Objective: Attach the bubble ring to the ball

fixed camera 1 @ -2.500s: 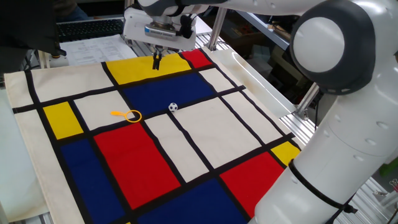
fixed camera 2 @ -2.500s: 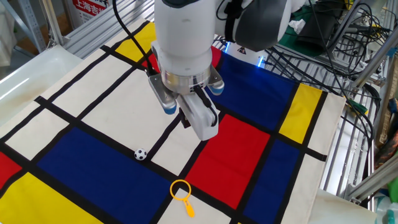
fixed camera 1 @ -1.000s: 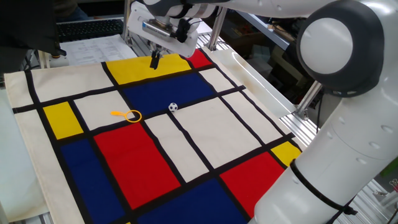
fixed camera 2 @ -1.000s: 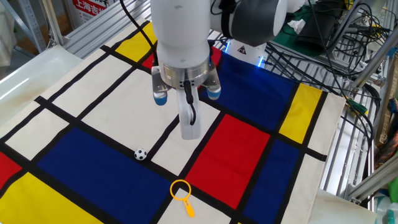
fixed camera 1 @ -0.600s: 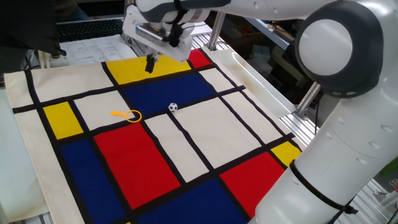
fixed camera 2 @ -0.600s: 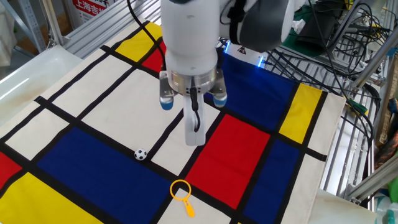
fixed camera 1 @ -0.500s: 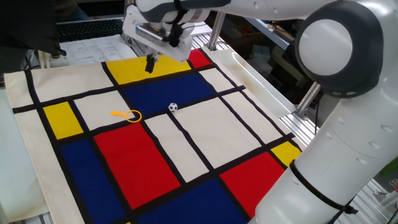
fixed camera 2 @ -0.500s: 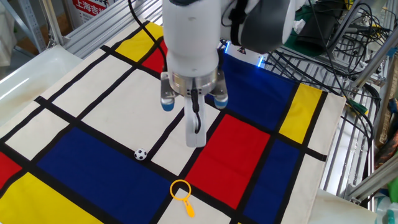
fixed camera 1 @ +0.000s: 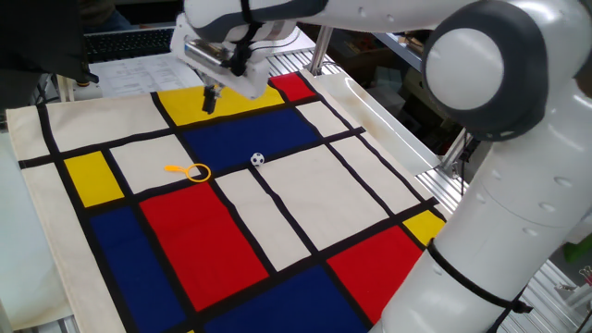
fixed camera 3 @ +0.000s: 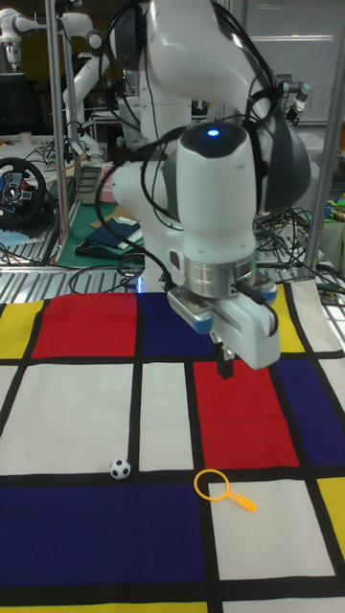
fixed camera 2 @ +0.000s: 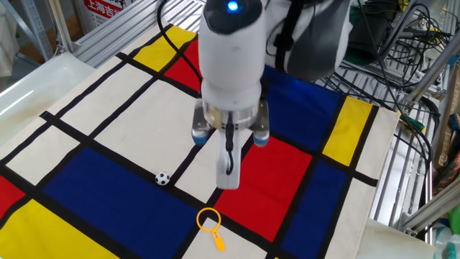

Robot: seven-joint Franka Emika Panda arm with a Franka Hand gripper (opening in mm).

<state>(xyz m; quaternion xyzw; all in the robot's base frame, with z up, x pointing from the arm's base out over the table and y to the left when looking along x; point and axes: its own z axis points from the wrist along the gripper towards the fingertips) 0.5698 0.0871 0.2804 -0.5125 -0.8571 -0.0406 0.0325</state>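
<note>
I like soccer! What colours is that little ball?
White with black patches; the other fixed view shows it best.

Light is bright and even from overhead, with only faint, soft shadows on the cloth. The arm shows white glare on its glossy shell and a blue lamp glowing. Focus is sharp throughout; the tall view's background looks dimmer.

The table is covered by a matt woven cloth printed in colour blocks. The arm is cased in glossy white plastic. The ring looks like smooth plastic. Ribbed bare metal is seen beside the cloth.
</note>
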